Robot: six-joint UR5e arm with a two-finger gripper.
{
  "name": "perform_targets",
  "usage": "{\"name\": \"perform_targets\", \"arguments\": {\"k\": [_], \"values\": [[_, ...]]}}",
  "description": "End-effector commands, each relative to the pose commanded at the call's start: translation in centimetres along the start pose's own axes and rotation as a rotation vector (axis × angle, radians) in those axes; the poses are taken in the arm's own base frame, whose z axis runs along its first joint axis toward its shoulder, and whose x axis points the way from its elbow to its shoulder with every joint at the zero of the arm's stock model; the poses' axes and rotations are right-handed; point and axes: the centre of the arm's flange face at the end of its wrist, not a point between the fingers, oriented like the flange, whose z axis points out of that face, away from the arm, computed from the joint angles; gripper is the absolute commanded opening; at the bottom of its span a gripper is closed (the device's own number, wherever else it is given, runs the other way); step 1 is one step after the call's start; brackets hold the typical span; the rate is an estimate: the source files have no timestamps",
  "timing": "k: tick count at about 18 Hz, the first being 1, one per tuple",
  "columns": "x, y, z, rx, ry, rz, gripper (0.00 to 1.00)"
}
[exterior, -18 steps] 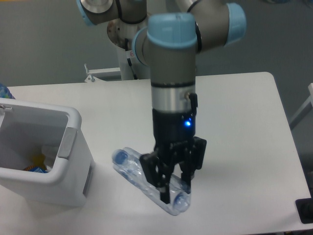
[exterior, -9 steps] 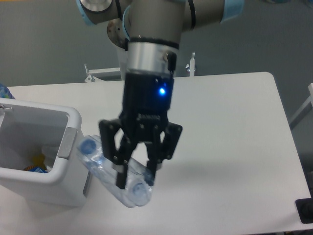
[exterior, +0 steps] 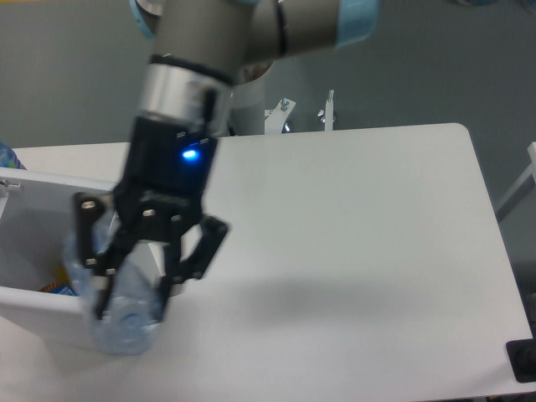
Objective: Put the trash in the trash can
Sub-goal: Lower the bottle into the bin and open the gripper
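My gripper (exterior: pixel 130 303) is shut on the trash, a crushed clear plastic bottle (exterior: pixel 121 322) with bluish parts. It hangs in the air at the lower left, tilted, its lower end showing below my fingers (exterior: pixel 102 297). The bottle is in front of the near right side of the trash can (exterior: pixel 25 306), a white rectangular bin at the left edge, which my arm partly hides. Some coloured bits (exterior: pixel 59 287) show inside the bin. No paper carton is in view.
The white table (exterior: pixel 368 243) stretches to the right, with its right edge near x 600. Metal brackets (exterior: pixel 327 113) stand at the table's far edge by the arm's base. A dark object (exterior: pixel 523 360) sits at the lower right corner.
The gripper has lifted the bottle off the table and carried it left, from the table's middle to the bin's near side. The arm now covers the bin's right wall.
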Motion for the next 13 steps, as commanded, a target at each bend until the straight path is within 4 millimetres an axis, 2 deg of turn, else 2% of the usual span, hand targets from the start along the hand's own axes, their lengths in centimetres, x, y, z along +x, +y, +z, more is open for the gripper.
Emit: {"name": "perform_targets", "arguments": {"k": [3, 6, 9, 12, 13], "values": [[0.9, 1.3, 0.0, -0.019, 0.007, 0.005, 0.56], [0.7, 2.9, -0.4, -0.04, 0.002, -0.001, 0.56], [0.6, 3.1, -0.1, -0.047, -0.001, -0.001, 0.57], [0.1, 4.1, 0.4, -0.066, -0.005, -0.007, 0.61], [0.5, 4.5, 0.7, -0.073, -0.003, -0.002, 0.63]]}}
